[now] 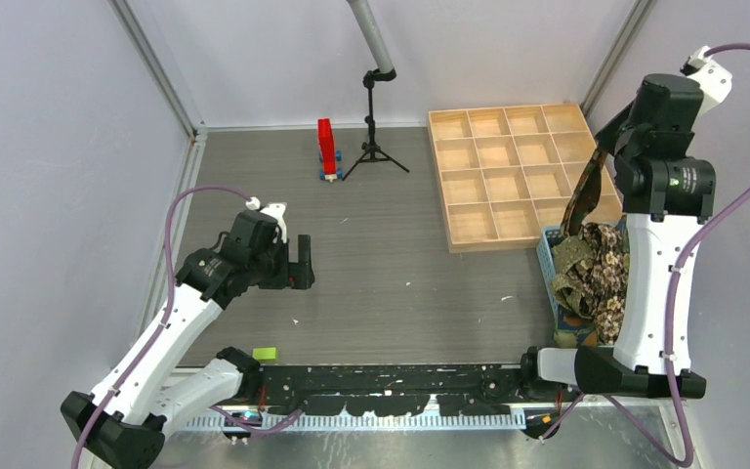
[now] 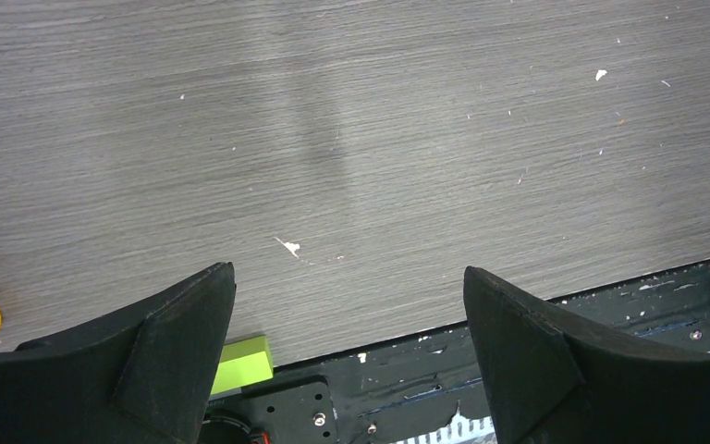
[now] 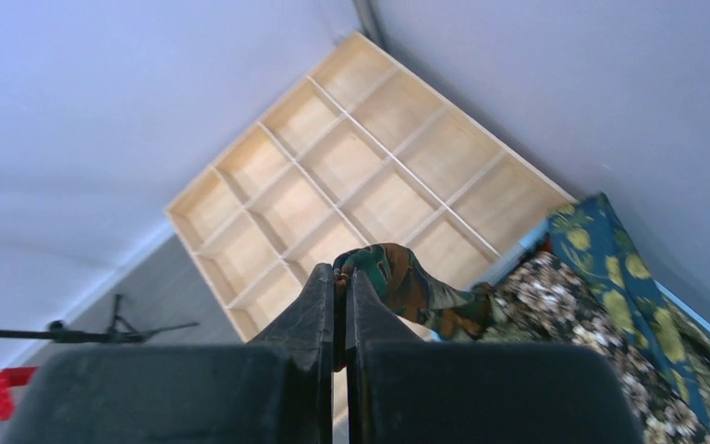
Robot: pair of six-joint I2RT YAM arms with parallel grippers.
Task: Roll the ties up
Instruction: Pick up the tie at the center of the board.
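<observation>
The held tie (image 3: pixel 407 287) has green, orange and brown swirls, and the right end effector (image 3: pixel 340 275) is black. In the light blue basket (image 1: pixel 546 252), the blue tie (image 3: pixel 610 250) has yellow flowers and the brown tie (image 3: pixel 573 310) has tiny pale flowers. The surface (image 1: pixel 381 254) is streaky grey, the tray (image 1: pixel 504 184) pale wood, the small block (image 1: pixel 265 353) bright green.

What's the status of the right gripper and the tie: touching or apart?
Touching. The right wrist view shows the right gripper shut on the tie, with the fabric's end pinched between the closed jaws and no gap visible.
</observation>
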